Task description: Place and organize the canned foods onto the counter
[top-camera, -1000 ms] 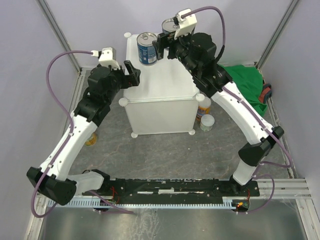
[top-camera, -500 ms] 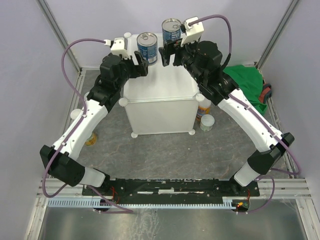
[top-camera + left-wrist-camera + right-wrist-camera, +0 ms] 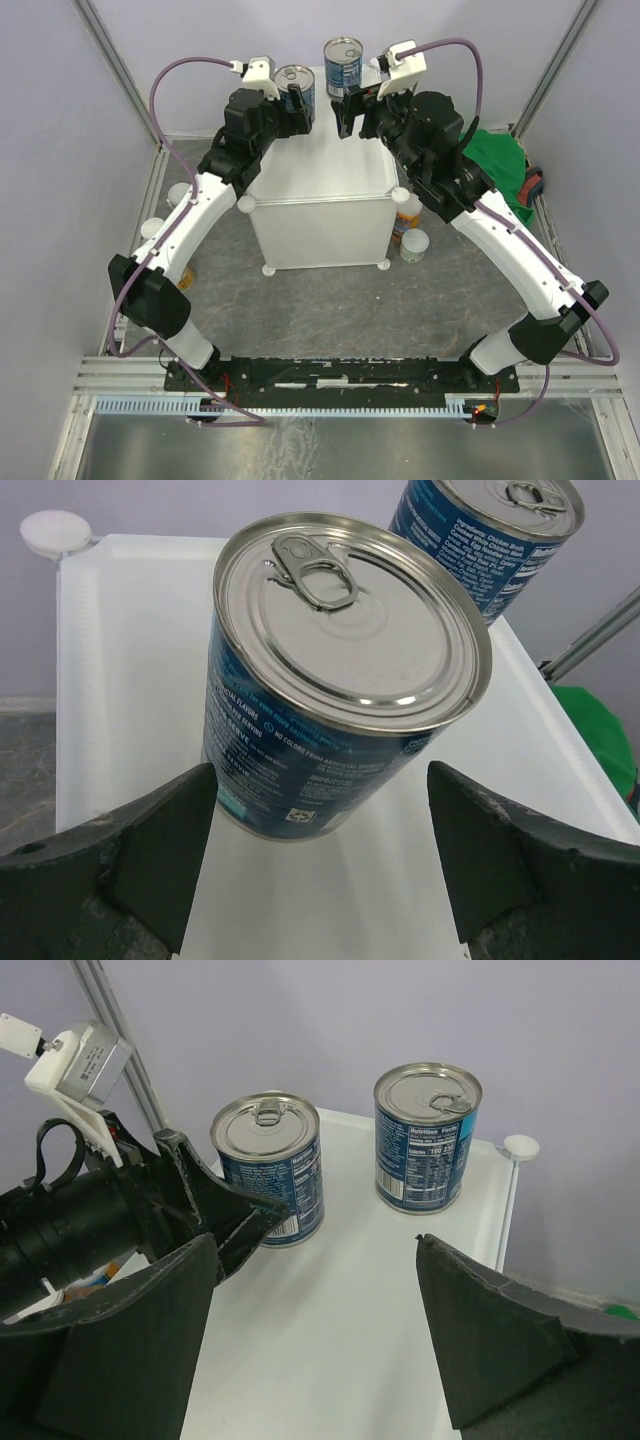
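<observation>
Pale lilac walls (image 3: pixel 60 150) enclose a grey floor (image 3: pixel 330 310) where the white counter (image 3: pixel 320 170) stands. The left gripper (image 3: pixel 320 880) has its fingers spread wide, with one blue can (image 3: pixel 350 660) upright between them, untouched. The right gripper (image 3: pixel 320 1340) also has its fingers apart, gripping nothing. A second blue can (image 3: pixel 427 1135) stands beyond its fingertips on the countertop.

1. The flat top of the white boxy plastic counter (image 3: pixel 320 175) is bare across its lower half in the top view, so passage there is free.
2. Two blue-labelled, silver-topped cans stand along its upper edge: left can (image 3: pixel 340 680) and right can (image 3: pixel 427 1135). A strip of bare top separates them.
3. The left gripper (image 3: pixel 318 825) flanks the left can, fingers spread, with a gap on each side.
4. The right gripper (image 3: pixel 315 1255), fingers apart, blocks the space just below the right can.
</observation>
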Motion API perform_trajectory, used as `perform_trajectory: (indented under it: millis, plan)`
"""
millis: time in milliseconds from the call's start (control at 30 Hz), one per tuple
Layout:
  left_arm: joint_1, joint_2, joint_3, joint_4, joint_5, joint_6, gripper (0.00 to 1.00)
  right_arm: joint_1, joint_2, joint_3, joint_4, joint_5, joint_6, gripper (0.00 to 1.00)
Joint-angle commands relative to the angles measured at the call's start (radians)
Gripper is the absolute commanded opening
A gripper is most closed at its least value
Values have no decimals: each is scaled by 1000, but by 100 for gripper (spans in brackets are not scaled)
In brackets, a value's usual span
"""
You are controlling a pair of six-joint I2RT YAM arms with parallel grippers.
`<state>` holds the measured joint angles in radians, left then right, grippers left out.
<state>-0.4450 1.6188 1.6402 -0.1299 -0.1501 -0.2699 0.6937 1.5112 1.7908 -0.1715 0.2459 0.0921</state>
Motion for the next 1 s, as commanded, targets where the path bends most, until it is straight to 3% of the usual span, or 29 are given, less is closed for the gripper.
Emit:
perform_trajectory:
  millis: [0,300,967]
  plan:
    - [-7,30,77,19,-55,26,91,2,-44,-15,49,11,1,87]
    - [-7,112,156,26,-105,60,87,2,-40,-18,55,6,3,86]
    - [25,240,280,54,-159,93,88,-39,-77,-93,35,89,-13,87]
